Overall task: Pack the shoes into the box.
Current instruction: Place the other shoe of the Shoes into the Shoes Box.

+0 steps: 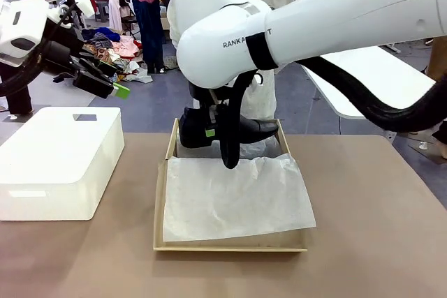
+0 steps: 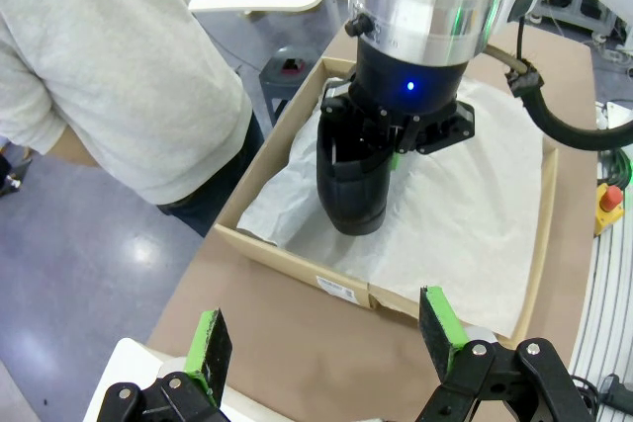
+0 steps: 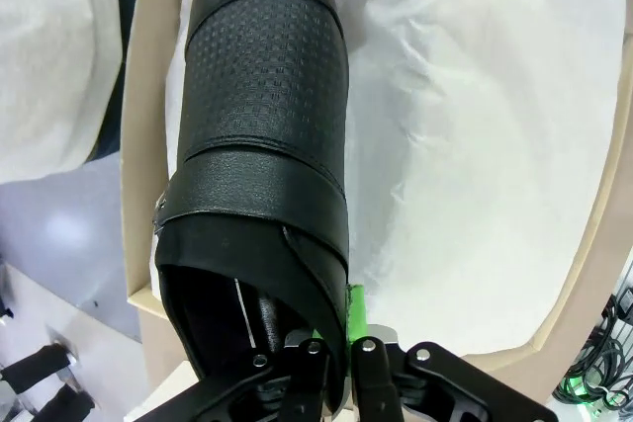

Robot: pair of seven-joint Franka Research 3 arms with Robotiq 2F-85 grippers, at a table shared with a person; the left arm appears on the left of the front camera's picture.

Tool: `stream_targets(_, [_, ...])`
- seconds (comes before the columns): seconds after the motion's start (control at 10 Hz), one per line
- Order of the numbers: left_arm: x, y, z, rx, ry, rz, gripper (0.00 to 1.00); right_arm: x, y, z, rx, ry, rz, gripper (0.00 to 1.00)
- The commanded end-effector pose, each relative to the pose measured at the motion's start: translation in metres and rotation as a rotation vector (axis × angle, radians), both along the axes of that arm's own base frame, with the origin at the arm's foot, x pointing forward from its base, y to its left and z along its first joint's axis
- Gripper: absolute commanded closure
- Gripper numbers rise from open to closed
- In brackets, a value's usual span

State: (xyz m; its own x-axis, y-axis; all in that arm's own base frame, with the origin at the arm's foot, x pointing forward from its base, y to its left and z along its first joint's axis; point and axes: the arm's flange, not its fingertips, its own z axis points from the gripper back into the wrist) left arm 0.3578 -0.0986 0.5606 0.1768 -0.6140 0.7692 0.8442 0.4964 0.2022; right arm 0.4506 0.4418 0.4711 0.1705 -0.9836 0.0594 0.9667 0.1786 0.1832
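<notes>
Pinching the shoe [image 3: 262, 145] by its collar rim, my right gripper [image 3: 341, 343] was pressed onto stiff, glossy leather; I judged it slippery, moderately heavy, best held there. It was at the far end of the box [image 1: 160, 200], over tissue paper [image 1: 230, 204]. My left gripper [image 2: 324, 335] stood spread.

The shoe [image 3: 262, 145] was black leather, smooth with a soft sheen at the toe and collar, and had a finely embossed, grainy band across its top. The box [image 1: 230, 246] was matt tan cardboard lined with thin, crinkled white tissue paper [image 1: 230, 200]. The white block [image 1: 59, 151] looked like smooth plastic, the table [image 1: 377, 242] was matt brown, and the right arm's shell [image 1: 335, 12] was glossy white.
</notes>
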Motion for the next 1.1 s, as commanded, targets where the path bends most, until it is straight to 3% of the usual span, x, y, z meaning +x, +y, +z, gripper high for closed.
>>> stream_targets(0.0, [0.001,0.001,0.000,-0.009,0.001,-0.012,0.00,0.001,0.005,0.004,0.019,-0.002,-0.028,1.00])
stream_targets(0.5, [0.001,0.001,0.000,-0.009,0.001,-0.012,0.00,0.002,0.002,-0.005,-0.005,0.006,0.000,1.00])
stream_targets(1.0, [0.001,0.001,0.000,-0.009,0.001,-0.012,0.00,-0.004,0.010,-0.008,-0.005,-0.022,-0.142,1.00])
